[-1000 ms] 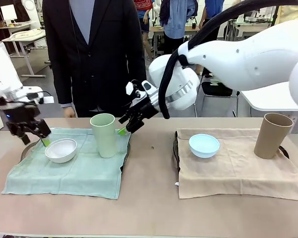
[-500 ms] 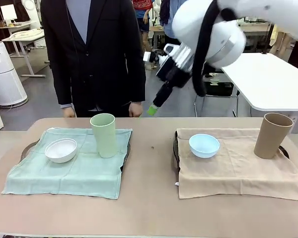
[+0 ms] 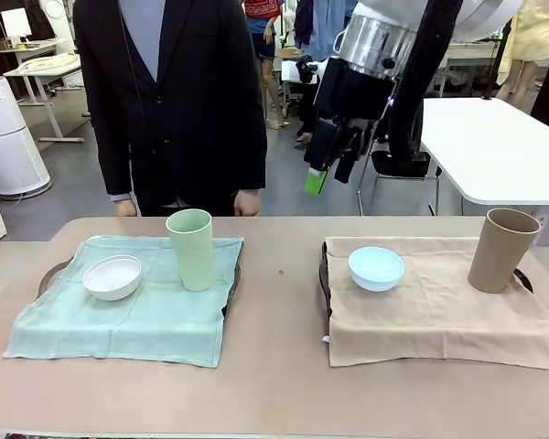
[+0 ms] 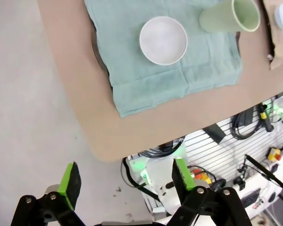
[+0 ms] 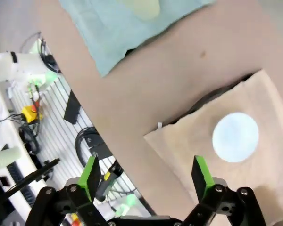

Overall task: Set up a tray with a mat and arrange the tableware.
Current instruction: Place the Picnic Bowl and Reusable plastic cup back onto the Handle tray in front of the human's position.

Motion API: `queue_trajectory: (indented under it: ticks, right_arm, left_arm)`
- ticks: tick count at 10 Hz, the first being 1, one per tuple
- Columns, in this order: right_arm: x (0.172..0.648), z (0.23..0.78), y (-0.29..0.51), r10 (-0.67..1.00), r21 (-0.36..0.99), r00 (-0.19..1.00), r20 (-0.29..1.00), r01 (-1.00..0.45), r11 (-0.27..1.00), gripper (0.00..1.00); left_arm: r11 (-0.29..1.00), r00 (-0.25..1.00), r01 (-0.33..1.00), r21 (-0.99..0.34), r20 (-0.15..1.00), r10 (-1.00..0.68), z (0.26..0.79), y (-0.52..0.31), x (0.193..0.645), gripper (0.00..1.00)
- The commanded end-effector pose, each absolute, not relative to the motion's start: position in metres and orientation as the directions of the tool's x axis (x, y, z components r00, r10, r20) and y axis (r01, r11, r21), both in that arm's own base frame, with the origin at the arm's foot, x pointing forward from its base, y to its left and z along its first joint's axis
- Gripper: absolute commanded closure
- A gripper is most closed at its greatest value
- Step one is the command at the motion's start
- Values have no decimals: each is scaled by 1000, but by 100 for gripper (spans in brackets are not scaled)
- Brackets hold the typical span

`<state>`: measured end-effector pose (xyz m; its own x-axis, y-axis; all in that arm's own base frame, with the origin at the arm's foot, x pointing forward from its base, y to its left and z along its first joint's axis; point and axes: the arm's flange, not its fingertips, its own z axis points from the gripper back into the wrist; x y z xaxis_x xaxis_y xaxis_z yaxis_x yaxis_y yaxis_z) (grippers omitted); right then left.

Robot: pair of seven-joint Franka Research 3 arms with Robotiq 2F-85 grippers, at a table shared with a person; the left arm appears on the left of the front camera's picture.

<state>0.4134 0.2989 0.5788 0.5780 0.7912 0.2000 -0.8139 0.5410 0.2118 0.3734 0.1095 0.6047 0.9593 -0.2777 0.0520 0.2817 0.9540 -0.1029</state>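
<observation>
Lifted clear since earlier — right gripper (image 3: 325, 169), fingers spread, empty; left gripper (image 4: 125, 176) likewise. Two bowls — white bowl (image 3: 113, 276), blue bowl (image 3: 376, 268) — two cups, green cup (image 3: 191, 249), tan cup (image 3: 501, 250), all empty.

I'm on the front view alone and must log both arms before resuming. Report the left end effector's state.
Observer: The left end effector is open and holds nothing; it hangs off the table's edge, above the floor.
Operator: Tell me what lies under it.
Observer: Farther off, its camera looks down on the white bowl on the green mat, with the pale green cup beside it.
Operator: Confirm the right end effector's state.
Observer: The right end effector is open and empty, with its green pads set wide apart.
Operator: Say what it faces.
Observer: It looks down on the light blue bowl on the tan mat.
</observation>
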Motion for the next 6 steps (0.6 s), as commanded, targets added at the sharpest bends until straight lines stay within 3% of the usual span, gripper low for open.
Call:
queue_trajectory:
  ticks: [1,6]
  right_arm:
    - [432,560,300,822,241,508,255,-857,455,0]
    - [432,560,300,822,241,508,255,-857,455,0]
  left_arm:
    - [964,969,246,-95,44,-243,599,112,378,0]
    - [964,969,246,-95,44,-243,599,112,378,0]
